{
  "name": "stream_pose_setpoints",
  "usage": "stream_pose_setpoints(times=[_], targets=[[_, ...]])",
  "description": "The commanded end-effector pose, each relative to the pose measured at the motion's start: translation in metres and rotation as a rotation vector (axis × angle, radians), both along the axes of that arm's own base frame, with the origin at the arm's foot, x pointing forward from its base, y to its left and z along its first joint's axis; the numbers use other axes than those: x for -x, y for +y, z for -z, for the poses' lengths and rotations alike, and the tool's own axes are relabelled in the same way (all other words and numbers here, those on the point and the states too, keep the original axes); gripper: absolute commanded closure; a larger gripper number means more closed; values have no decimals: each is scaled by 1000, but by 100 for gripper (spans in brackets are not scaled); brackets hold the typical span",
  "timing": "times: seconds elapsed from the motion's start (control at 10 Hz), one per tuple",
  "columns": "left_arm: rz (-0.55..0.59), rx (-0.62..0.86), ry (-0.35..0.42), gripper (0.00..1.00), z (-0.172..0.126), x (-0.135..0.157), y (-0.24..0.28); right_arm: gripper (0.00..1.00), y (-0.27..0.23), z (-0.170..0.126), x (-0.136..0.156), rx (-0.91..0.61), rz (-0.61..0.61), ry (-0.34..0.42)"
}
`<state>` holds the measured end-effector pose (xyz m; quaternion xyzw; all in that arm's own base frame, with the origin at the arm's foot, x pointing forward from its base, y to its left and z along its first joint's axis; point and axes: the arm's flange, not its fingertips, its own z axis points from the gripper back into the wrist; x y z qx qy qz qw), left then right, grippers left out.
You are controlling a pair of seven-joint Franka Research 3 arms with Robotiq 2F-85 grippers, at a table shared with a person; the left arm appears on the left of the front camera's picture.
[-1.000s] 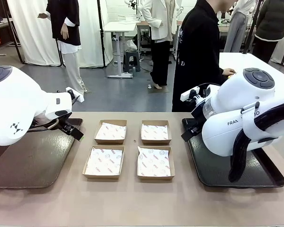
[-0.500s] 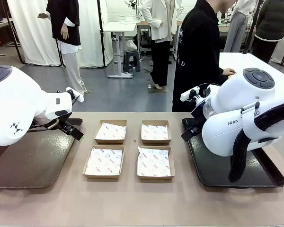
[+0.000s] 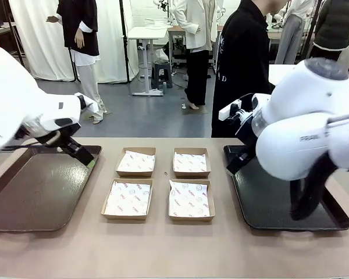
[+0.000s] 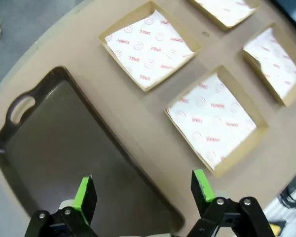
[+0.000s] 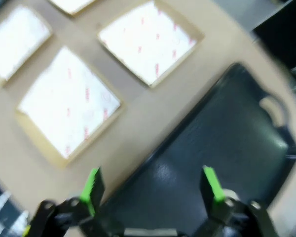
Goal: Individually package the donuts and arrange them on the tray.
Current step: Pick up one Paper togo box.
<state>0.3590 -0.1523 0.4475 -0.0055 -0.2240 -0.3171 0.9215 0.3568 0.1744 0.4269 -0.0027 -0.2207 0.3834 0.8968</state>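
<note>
While left end effector (image 4: pixel 143 186), right end effector (image 5: pixel 152 183) gape over trays (image 3: pixel 41 197), boxes (image 3: pixel 128 199) between.

Box liner (image 4: pixel 150 49): "YUMMY" and "SMILE", red print, repeated among circle marks.
Second liner (image 4: pixel 214 118): "YUMMY", same red print.
Right arm (image 3: pixel 307 138): dark lettering on shell, blurred, not legible.
Black top (image 3: pixel 232 52): pale letter "D" at side; remainder unreadable.

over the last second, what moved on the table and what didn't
The left arm rose and drew back toward its own side, shifting the left gripper slightly outward over the left tray. The right arm rose above the right tray. Nothing was grasped or released; the right gripper is open too. The four boxes and both trays stayed put.
</note>
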Motion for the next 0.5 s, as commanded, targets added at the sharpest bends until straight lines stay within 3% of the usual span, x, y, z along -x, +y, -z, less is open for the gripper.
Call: stream_pose_setpoints(times=[0.0,0.2,0.3,0.4], targets=[[30,-3,73,0,9,108,41,0,-64,13,124,100,-20,78],[35,-14,137,0,14,125,48,0,-75,16,155,148,-53,140],[2,-46,165,0,25,123,51,0,-80,21,160,199,-46,118],[16,-30,114,0,-47,56,15,0,-81,24,150,262,-27,31]])
